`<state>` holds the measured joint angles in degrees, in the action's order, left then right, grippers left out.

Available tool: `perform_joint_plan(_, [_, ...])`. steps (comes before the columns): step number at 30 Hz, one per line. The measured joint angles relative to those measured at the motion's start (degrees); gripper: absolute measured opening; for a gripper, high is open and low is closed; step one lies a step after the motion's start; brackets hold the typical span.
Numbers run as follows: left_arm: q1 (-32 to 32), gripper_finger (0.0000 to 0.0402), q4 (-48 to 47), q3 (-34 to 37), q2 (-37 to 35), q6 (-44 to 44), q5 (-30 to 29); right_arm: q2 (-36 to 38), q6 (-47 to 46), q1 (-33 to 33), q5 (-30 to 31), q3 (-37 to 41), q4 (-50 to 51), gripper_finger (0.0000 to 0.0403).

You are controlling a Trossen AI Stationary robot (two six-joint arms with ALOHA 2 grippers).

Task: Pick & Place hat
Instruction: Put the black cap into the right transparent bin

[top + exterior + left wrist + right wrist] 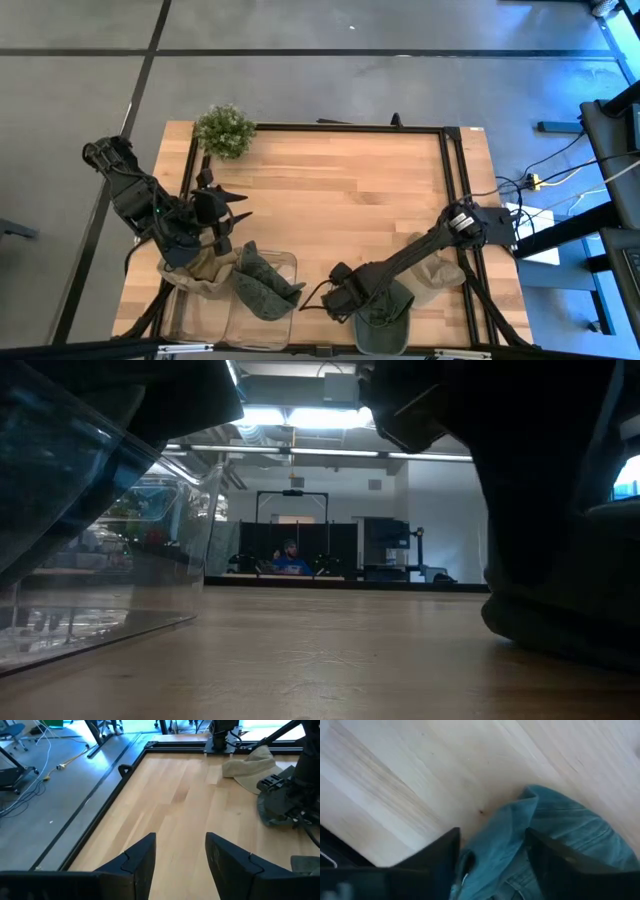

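A dark green hat [388, 312] lies flat on the table by its near edge. My right gripper [336, 298] is low over the hat's left edge, open; in the right wrist view its fingers [447, 855] stand on either side of a raised fold of the hat [507, 840]. A tan hat [442, 276] lies on the table under the right arm. My left gripper [228, 214] hovers open above the far end of a clear bin [285, 262], touching nothing. The bin holds a tan hat [196, 272] and an olive hat [264, 288]. My right gripper comes at the green hat's left edge [507, 840] pointing almost straight down, from the table's right. Its open fingers straddle a raised fold of the cloth. I cannot tell whether they touch it. The hat lies on the table.
A small potted plant [225, 130] stands at the far left corner. A black frame rail [445, 180] runs along the table's far and right sides. The middle of the wooden table [340, 200] is bare. A person [290, 558] sits far off in the room.
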<state>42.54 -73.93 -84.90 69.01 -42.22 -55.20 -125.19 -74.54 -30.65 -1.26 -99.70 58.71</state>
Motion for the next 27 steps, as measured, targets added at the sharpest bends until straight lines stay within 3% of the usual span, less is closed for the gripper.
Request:
perform_joint_plan(6, [0.0,0.0163,0.0,0.0,0.0,0.0,0.0,0.1,1.5,0.0,-2.2,0.0,2.2,0.005])
perform_joint_plan(8, [0.0,0.0162,0.0,0.0,0.0,0.0,-0.3,0.9,3.6,0.0,-3.7,-0.2,2.7,0.0017])
perform_joint_plan(12, [0.0,0.0164,0.7,0.0,0.0,0.0,-0.5,3.9,5.3,0.0,-2.6,-3.1,7.0,0.0017])
perform_joint_plan(17, [0.0,0.0166,4.8,0.0,0.0,4.8,0.3,9.8,10.5,0.0,4.0,-9.6,13.8,0.0013])
perform_joint_plan(27, [-1.8,0.0168,27.0,0.0,0.0,27.0,12.9,15.2,35.9,0.0,14.0,-29.5,13.3,0.0013])
